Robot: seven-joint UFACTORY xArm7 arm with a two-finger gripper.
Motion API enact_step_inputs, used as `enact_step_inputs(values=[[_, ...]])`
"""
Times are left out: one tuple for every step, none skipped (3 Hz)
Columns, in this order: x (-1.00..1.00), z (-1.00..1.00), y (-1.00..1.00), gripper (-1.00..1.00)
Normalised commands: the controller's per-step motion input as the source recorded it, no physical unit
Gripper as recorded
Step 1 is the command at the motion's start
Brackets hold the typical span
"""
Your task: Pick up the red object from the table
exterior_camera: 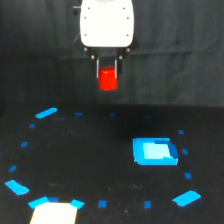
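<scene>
- the fingers (108,75) hang below the white arm housing (107,23), clamped on the red object (108,80), one finger on either side of it.
- the red object is in the air, clear of the black worktop (90,160), in front of the dark curtain (40,50).
- the large blue square patch (154,151) lies on the worktop, below the red object and toward the exterior view's right of it.
- small blue tape marks (46,113) dot the worktop around that patch.
</scene>
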Motion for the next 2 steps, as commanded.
enact_step_inputs(values=[[0.10, 0.05, 0.05, -1.00], [0.55, 0.19, 0.46, -1.00]])
